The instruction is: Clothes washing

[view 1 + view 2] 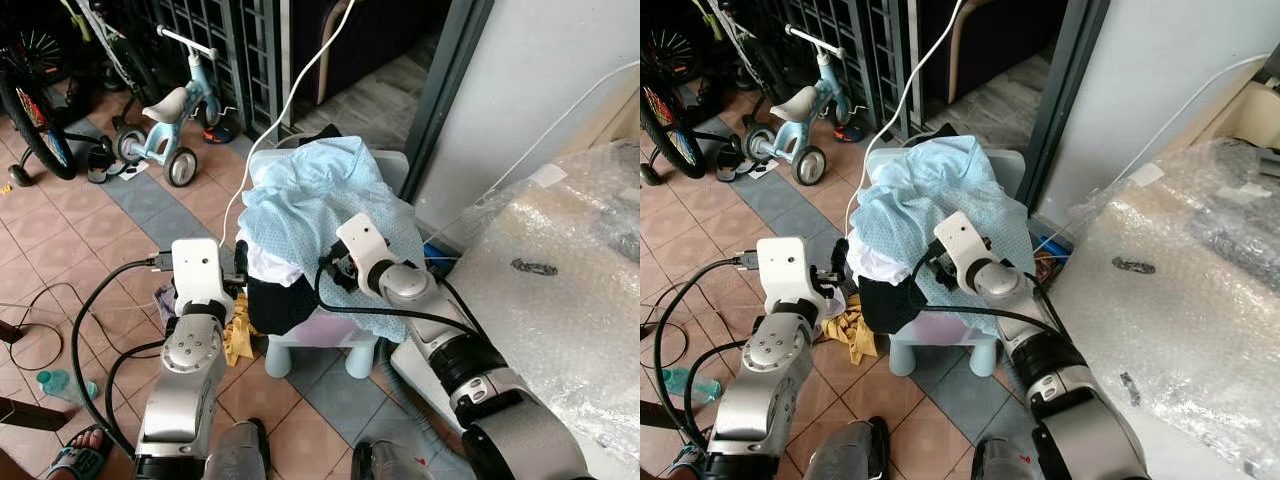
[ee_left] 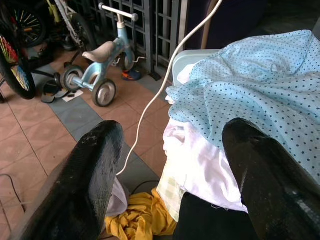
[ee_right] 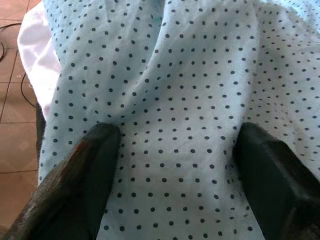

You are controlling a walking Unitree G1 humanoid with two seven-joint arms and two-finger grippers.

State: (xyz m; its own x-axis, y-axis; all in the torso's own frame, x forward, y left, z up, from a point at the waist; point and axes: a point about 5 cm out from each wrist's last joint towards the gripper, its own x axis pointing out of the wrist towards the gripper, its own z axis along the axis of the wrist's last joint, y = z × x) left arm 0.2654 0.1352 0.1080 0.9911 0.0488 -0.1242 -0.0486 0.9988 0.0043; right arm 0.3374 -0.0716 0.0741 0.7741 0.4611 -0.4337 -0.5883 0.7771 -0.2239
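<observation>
There, in the middle of the frame, a pile of clothes [image 1: 300, 230] sat heaped on a small pale stool [image 1: 320, 352], with a blue dotted cloth [image 1: 330, 200] on top, a white cloth [image 2: 200, 165] under it and a black one at the bottom. At the right lay a big sheet of bubble wrap [image 1: 560, 300]. A little blue trike [image 1: 170, 120] stood at the upper left. The right gripper [image 3: 172, 150] pressed on the dotted cloth, fingers spread wide. The left gripper [image 2: 170, 165], fingers wide apart too, hung beside the pile above a yellow rag [image 2: 137, 220].

clothes hide the stool [image 1: 300, 352] seat.
</observation>
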